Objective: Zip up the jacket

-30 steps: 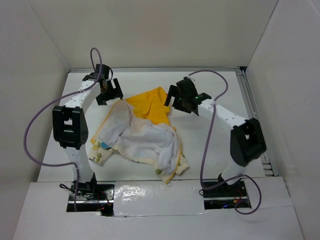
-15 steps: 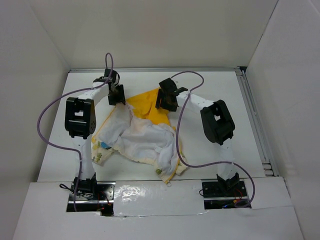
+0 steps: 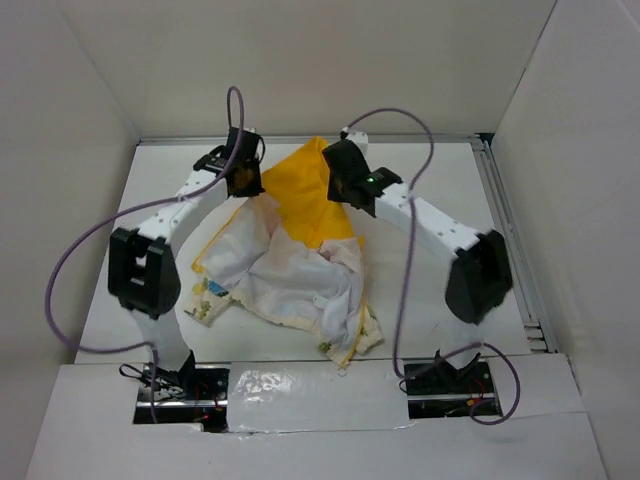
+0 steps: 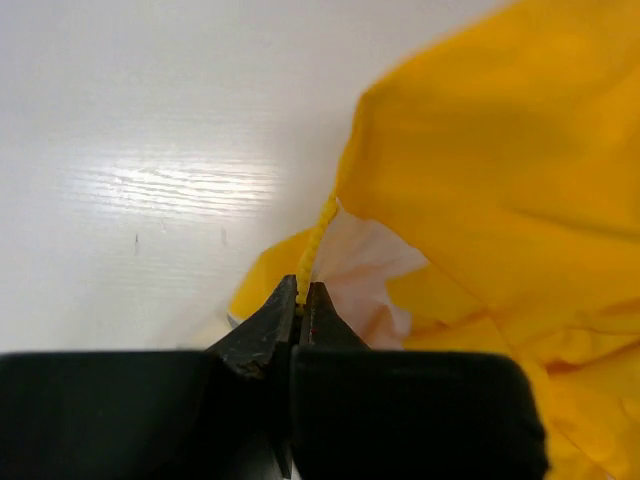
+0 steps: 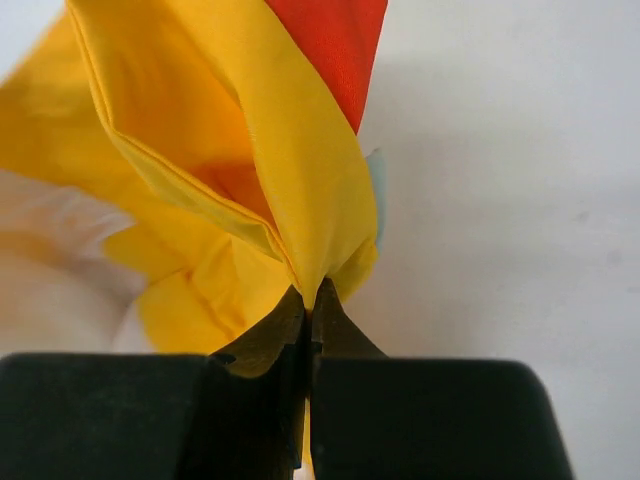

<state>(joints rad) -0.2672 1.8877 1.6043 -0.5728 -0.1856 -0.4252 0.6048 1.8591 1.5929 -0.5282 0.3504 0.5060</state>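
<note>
Jacket is lying crumpled in the middle of the worktop, with its yellow hood spreading toward the far edge. Left fingers are pinching a thin yellow edge of the jacket, fully closed on it. Right fingers are squeezing together on a fold of yellow hood fabric.

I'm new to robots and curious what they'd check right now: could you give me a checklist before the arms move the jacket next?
1. Left end effector shut on the jacket's thin yellow edge: ok.
2. Right end effector shut on a yellow fold: ok.
3. Jacket lying flat: not ok, crumpled.
4. Zipper slider in sight: cannot tell.
5. Arms uncrossed: ok.
</note>
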